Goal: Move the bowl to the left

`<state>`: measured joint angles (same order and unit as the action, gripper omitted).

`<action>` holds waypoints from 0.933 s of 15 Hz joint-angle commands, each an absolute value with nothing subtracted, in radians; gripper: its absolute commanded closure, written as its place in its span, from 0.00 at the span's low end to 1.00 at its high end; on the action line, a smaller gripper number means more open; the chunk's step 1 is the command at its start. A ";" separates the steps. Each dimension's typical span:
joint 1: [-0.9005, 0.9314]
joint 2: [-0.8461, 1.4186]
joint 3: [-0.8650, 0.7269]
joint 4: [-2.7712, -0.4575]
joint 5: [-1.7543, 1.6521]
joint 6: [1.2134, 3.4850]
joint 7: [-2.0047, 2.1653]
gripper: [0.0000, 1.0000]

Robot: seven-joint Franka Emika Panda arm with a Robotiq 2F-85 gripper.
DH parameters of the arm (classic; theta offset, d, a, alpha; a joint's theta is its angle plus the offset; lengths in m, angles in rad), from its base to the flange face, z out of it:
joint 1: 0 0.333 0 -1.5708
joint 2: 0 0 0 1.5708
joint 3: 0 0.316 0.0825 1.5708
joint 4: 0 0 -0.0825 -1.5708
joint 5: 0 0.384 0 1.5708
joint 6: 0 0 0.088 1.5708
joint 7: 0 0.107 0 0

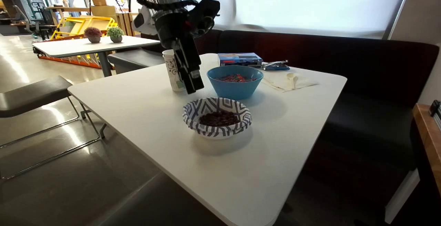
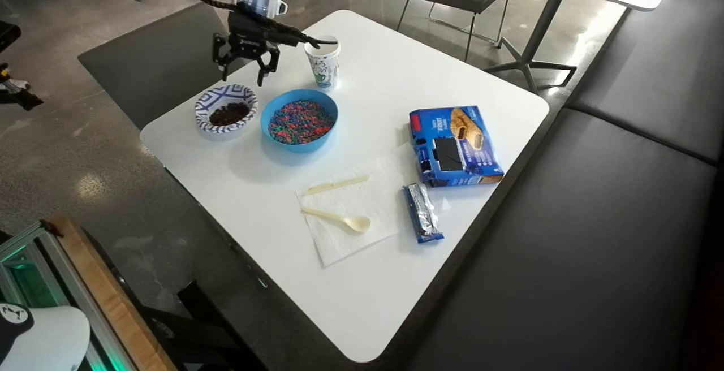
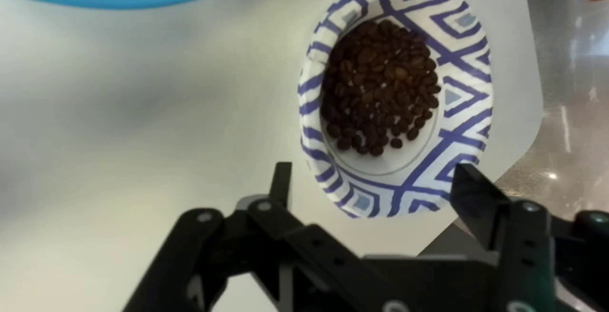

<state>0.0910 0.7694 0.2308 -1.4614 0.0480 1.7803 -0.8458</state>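
Note:
The bowl [image 1: 217, 117] is white with a dark blue zigzag-like pattern and holds dark brown beans. It stands upright on the white table; it also shows in an exterior view [image 2: 225, 109] and in the wrist view [image 3: 456, 112]. My gripper [image 2: 242, 81] is open and empty, above the table and close to the bowl's rim. In an exterior view the gripper [image 1: 195, 89] is seen from the side, above the bowl's far rim. In the wrist view the fingers [image 3: 372, 167] are spread apart, and the right finger overlaps the bowl's rim in the picture.
A blue bowl [image 2: 300, 122] with colourful bits stands beside the patterned bowl. A tall patterned cup [image 2: 324, 65] stands behind it. A blue box [image 2: 455, 146], a wrapped bar [image 2: 423, 212], and a napkin [image 2: 334, 246] with a spoon [image 2: 357, 223] and knife [image 2: 338, 184] lie farther off.

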 commanded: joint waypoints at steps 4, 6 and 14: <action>0.078 0.470 0.218 -1.760 0.094 2.003 -0.592 0.00; 0.052 0.371 0.207 -1.846 0.116 2.032 -0.537 0.00; 0.023 0.146 0.119 -2.025 0.114 2.064 -0.393 0.00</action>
<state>0.0100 0.1437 0.1324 -2.0289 0.1121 2.0659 -0.3912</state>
